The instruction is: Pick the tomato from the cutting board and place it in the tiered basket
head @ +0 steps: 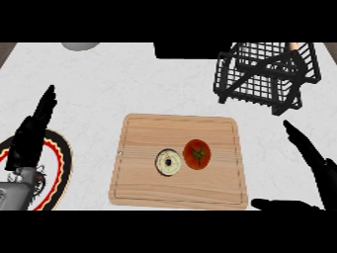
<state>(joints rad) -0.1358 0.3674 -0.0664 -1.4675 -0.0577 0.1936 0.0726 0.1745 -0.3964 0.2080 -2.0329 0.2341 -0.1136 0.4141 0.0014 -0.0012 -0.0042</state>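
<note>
So the round red tomato (198, 154) sits on the light wooden cutting board (178, 188), touching a pale round slice (168, 163). The black right hand (313, 163) is off the board's right edge, fingers straight, thumb spread wide, holding nothing. The black wire tiered basket (262, 76) stands further back.

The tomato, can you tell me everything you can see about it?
The tomato is round, red and smooth, with a dark green star-shaped stem on top facing up. It looks whole and lies on the wooden cutting board, near the middle and a little to the right. A pale round thing with a dark centre lies right against its left side. Neither hand touches it.
</note>
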